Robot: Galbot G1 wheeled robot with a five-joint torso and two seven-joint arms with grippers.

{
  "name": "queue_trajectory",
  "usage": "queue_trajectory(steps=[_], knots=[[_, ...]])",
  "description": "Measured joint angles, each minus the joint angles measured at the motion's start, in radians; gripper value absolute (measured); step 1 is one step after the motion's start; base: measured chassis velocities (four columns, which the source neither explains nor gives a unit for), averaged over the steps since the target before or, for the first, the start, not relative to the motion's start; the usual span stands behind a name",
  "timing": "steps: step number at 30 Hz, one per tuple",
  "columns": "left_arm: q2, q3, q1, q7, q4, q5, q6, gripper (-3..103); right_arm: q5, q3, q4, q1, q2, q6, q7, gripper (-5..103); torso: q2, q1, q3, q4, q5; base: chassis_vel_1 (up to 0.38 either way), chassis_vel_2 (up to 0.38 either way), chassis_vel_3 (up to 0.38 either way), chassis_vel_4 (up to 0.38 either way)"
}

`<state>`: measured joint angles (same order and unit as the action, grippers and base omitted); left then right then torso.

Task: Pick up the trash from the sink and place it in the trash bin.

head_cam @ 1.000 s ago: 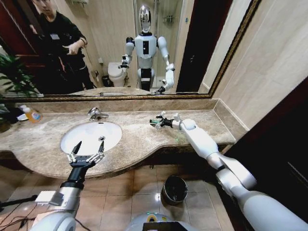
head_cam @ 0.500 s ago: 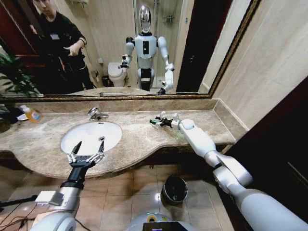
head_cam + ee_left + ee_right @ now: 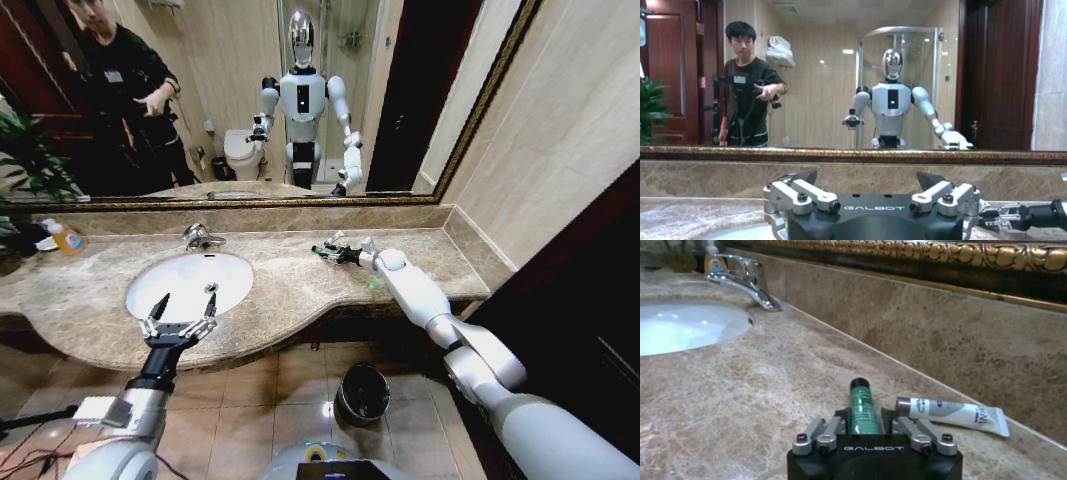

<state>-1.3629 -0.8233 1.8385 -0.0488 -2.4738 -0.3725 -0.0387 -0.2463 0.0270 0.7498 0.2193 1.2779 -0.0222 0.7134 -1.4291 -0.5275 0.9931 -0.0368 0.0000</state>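
My right gripper [image 3: 332,253] is closing on a dark green tube [image 3: 861,409] of trash, low over the marble counter to the right of the sink [image 3: 190,281]. A white tube [image 3: 951,412] lies on the counter just beyond it, near the back wall. The left gripper [image 3: 181,313] stands open over the sink's front rim with nothing between its fingers [image 3: 797,193]. The trash bin [image 3: 362,393], dark and round, stands on the floor below the counter.
A chrome faucet [image 3: 200,237] rises behind the basin. An orange-liquid bottle [image 3: 66,238] stands at the counter's far left by a plant. The mirror and marble backsplash close off the back. Tiled floor lies around the bin.
The right arm has shifted slightly, with its gripper now closing on the green tube. The left arm has not moved.
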Motion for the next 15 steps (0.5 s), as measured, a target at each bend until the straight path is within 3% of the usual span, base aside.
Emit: queue_trajectory(steps=[8, 10, 15], knots=[[0.000, 0.000, 0.000, 0.000, 0.000, 0.000, 0.000, 100, -0.007, 0.000, 0.060, 0.032, -0.018, -0.008, -0.040, 7, 0.000, 0.000, 0.000, 0.0000, -0.0001, 0.000, 0.000, 0.000, 0.000], [0.000, 0.000, 0.000, 0.000, 0.000, 0.000, 0.000, 100, -0.014, 0.000, 0.079, 0.040, -0.024, -0.013, -0.051, 7, 0.000, 0.000, 0.000, -0.0001, 0.0001, 0.000, 0.000, 0.000, 0.000], [0.000, 0.000, 0.000, 0.000, 0.000, 0.000, 0.000, 100, -0.124, -0.007, 0.310, 0.143, -0.101, -0.079, -0.150, 5, 0.000, 0.000, 0.000, -0.0001, 0.0000, 0.000, 0.000, 0.000, 0.000]])
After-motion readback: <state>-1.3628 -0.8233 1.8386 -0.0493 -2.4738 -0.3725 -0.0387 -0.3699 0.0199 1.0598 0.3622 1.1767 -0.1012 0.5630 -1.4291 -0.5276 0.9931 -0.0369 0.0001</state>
